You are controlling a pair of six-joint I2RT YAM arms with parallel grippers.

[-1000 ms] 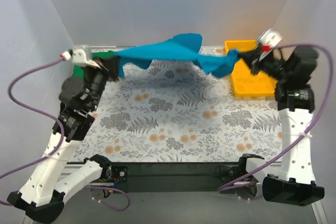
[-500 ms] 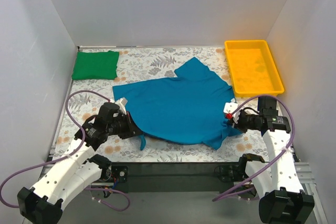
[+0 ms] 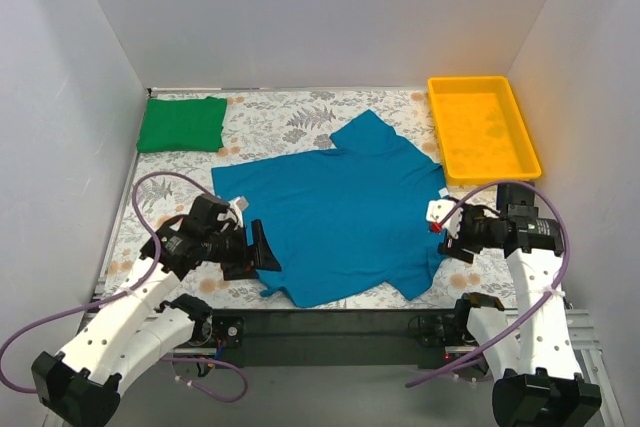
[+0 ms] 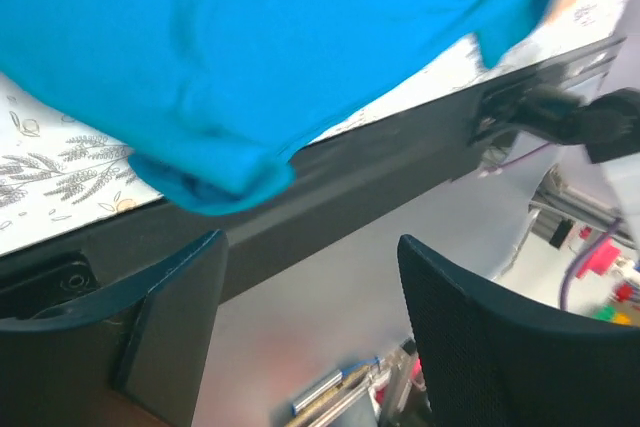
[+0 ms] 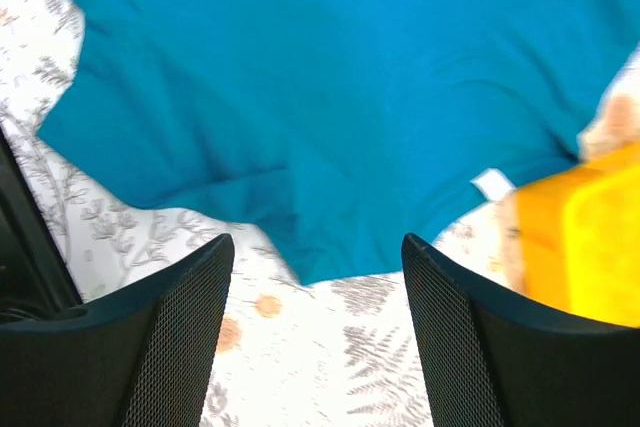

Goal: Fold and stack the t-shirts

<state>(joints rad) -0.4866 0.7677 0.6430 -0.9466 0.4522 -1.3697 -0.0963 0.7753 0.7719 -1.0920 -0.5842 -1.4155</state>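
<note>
You have the teal-blue cotton short-sleeved t-shirt lying opened out on the floral-patterned worktop. It sits at the middle and reaches close to the near edge. It is mostly flat, with a few soft creases. In the left wrist view, a short stretch of its near hem is rolled into a small bunch.

The left end effector hovers above the shirt's near-left corner. Its fingers stand well apart with nothing between them. The right end effector sits just beside the shirt's right edge, in front of the yellow tray. Its fingers are likewise spread and hold nothing (the right wrist view shows only cloth and worktop past the fingertips).

The bright green cotton t-shirt lies folded into a neat rectangle at the far-left corner, well apart from the blue one. The yellow rectangular plastic tray stands at the far-right corner, near the blue shirt's right side.
</note>
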